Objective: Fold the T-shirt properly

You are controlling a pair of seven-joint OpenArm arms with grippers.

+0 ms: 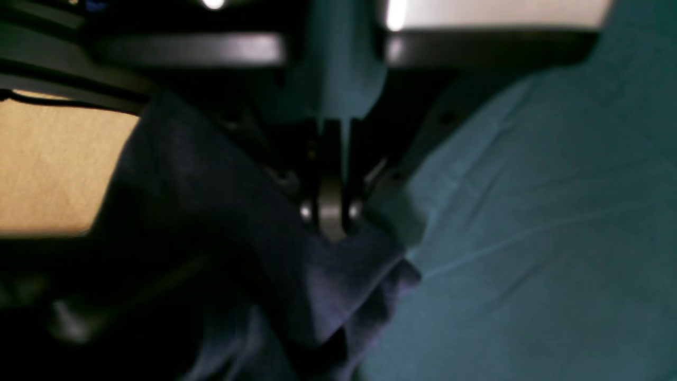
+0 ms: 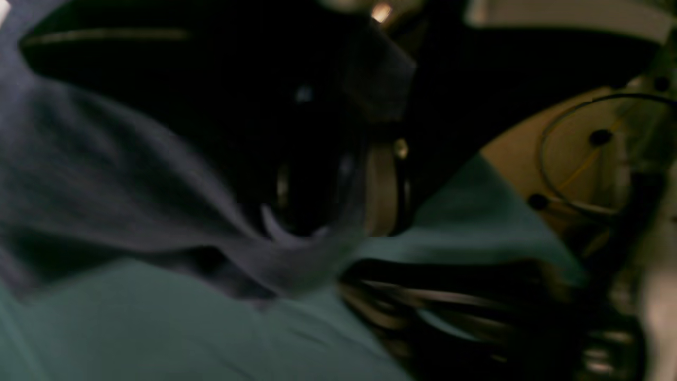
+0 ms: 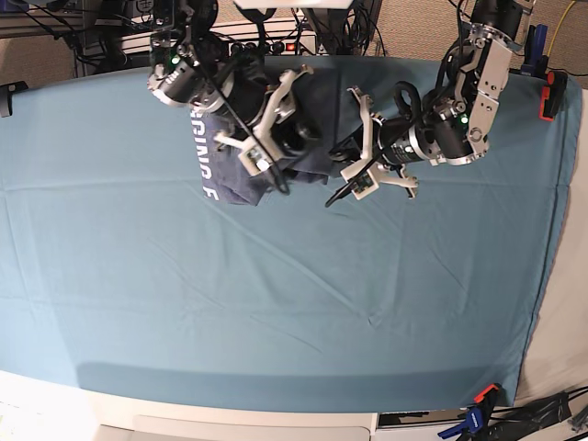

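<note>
The T-shirt (image 3: pixel 317 101) lies bunched in a dark blue-grey heap at the far middle of the teal table cloth (image 3: pixel 276 294), with white lettering (image 3: pixel 204 156) along its left edge. My left gripper (image 3: pixel 342 147) reaches in from the right. In its wrist view that gripper (image 1: pixel 331 222) is shut, pinching a fold of the T-shirt (image 1: pixel 328 286) just above the cloth. My right gripper (image 3: pixel 292 138) sits over the heap's middle. In the blurred right wrist view its jaws (image 2: pixel 333 190) stand apart, with T-shirt fabric (image 2: pixel 106 174) draped off one finger.
Cables and equipment crowd the table's far edge (image 3: pixel 276 37). A red clamp (image 3: pixel 548 96) grips the cloth at the right edge, and another clamp (image 3: pixel 478 418) sits at the front right corner. The table cloth (image 1: pixel 529 238) stretches wide towards the front.
</note>
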